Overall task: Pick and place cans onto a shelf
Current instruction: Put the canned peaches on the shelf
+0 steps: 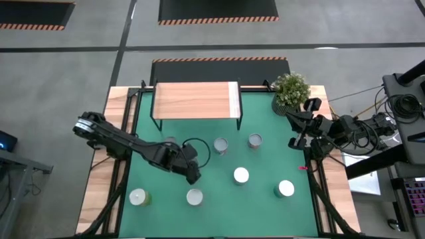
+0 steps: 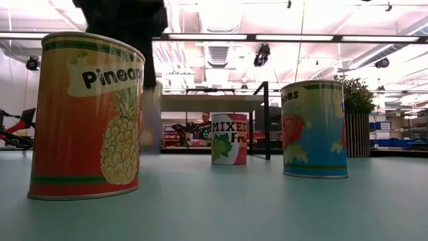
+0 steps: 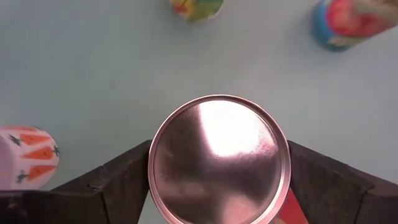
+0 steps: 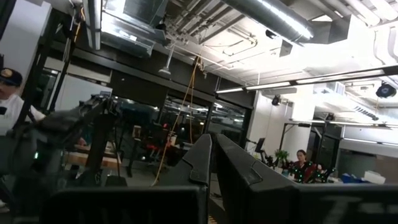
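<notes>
Pick step under way: left gripper (image 3: 219, 180) holds a can (image 3: 219, 160) in the air over the left part of the green surface (image 1: 265, 212), one dark finger on each side of its silvery lid. The fingers (image 3: 121, 183) look right at the rim, and the can moves with them, so grasp confirmed. My read: carry it on to the shelf (image 1: 196, 100) at the far-left side, which shows no cans on it yet.

Right gripper (image 4: 212, 155) is parked at the right edge near the potted plant (image 1: 291, 89), pointing out into the room, fingers pressed together on nothing.

Other cans stand apart on the surface: pineapple can (image 2: 87, 117), tomato can (image 2: 314, 128), mixed-fruit can (image 2: 229, 138), carrot-label can (image 3: 28, 155). Two cans (image 1: 220, 145) stand between the left gripper and the shelf, so the carry likely needs height to pass them. A person (image 4: 9, 102) stands in the room behind.
</notes>
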Robot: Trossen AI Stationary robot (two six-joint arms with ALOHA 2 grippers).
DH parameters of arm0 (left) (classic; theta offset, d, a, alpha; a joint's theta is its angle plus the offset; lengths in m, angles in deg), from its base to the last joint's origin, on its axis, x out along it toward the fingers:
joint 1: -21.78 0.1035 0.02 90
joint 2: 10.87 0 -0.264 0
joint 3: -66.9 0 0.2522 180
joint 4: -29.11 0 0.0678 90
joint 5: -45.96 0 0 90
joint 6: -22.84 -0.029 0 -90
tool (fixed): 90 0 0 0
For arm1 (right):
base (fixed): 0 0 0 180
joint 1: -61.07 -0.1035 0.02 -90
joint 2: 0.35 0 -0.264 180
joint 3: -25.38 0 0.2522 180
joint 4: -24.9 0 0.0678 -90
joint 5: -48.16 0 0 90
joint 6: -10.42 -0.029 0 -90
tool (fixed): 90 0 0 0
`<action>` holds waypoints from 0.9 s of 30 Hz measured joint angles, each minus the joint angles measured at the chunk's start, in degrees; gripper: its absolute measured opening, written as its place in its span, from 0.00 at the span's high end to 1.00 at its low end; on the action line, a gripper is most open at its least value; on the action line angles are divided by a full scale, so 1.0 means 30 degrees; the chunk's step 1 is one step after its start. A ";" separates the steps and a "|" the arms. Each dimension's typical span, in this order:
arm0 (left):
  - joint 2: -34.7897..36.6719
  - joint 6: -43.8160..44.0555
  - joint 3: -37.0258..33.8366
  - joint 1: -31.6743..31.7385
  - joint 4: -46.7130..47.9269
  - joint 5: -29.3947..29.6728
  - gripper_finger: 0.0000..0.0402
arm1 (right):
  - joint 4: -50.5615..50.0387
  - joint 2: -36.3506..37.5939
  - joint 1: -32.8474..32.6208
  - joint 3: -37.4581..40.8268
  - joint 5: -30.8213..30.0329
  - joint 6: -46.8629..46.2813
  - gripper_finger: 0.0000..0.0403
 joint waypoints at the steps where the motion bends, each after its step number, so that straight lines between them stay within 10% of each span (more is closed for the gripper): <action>1: 0.0007 -0.0317 0.0582 0.0014 0.0589 0.0007 0.21 | -0.0005 0.0000 0.0007 0.0000 -0.0002 0.0005 0.97; 14: 0.0036 -0.6366 1.0215 0.2346 0.8531 0.2894 0.21 | 0.0000 0.0000 0.0001 0.0000 -0.0036 0.0007 0.97; 27: 0.0258 -1.2461 1.2081 1.2276 0.9951 0.1370 0.21 | 0.0000 0.0000 0.0000 0.0000 -0.0583 0.0022 0.97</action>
